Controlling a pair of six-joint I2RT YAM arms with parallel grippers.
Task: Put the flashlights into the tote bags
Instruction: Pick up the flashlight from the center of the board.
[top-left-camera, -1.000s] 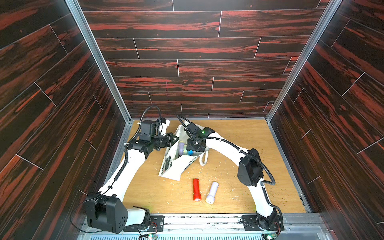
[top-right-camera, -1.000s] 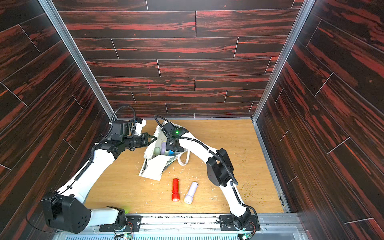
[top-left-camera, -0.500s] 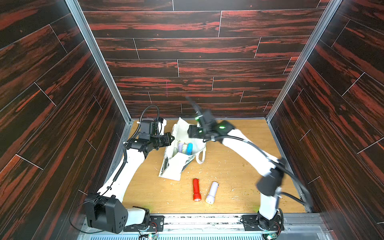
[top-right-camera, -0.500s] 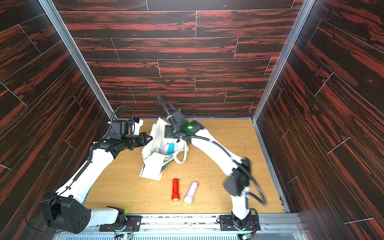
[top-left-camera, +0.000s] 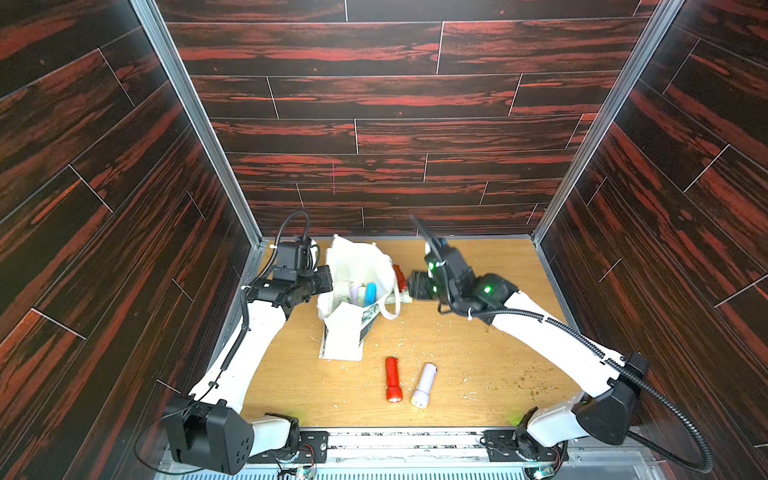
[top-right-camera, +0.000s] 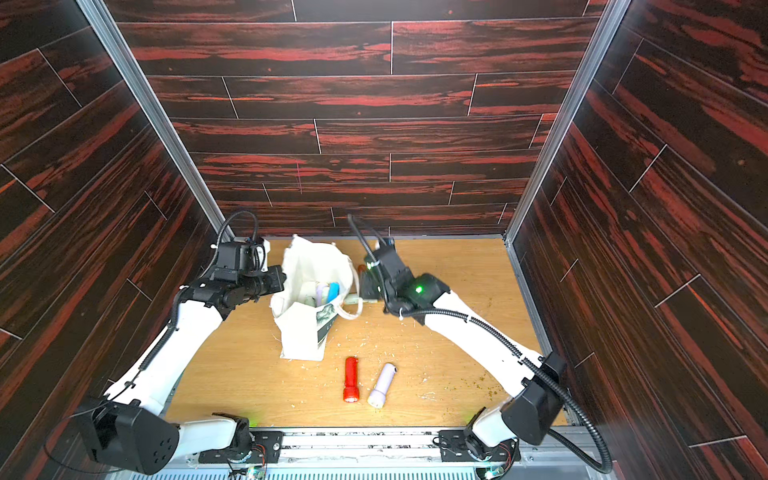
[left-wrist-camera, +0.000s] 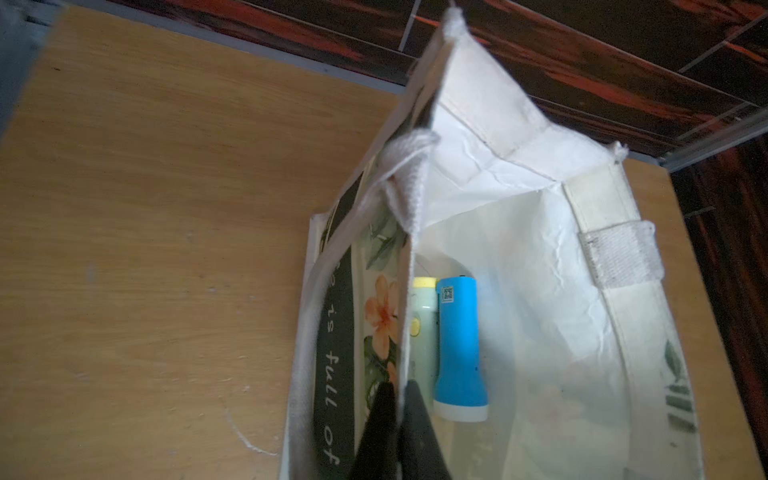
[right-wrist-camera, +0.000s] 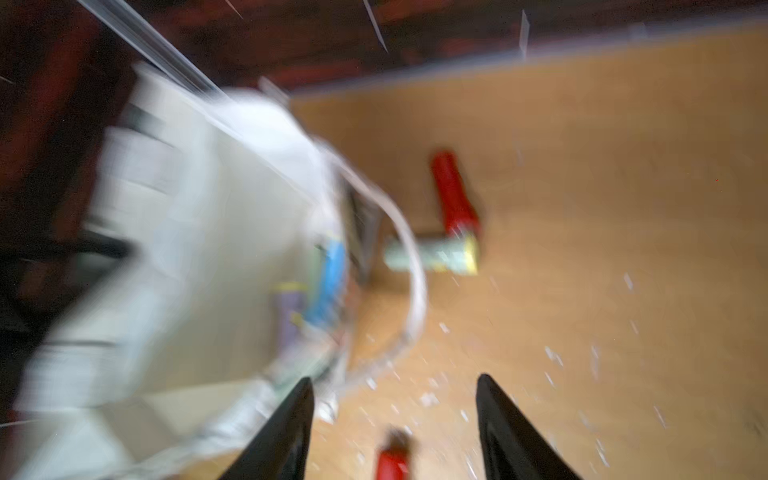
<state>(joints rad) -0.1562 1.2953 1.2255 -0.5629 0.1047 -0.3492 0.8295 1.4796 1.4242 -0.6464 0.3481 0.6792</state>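
only the left wrist view shows left fingers (left-wrist-camera: 419, 436) pinching the tote bag (left-wrist-camera: 540, 270) rim; right fingers (right-wrist-camera: 282, 436) spread, empty

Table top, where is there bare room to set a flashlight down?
Bare table lies between the lilac flashlight and the right arm, and between the left arm and the near red flashlight. Crowded between the tote bag and the right gripper.
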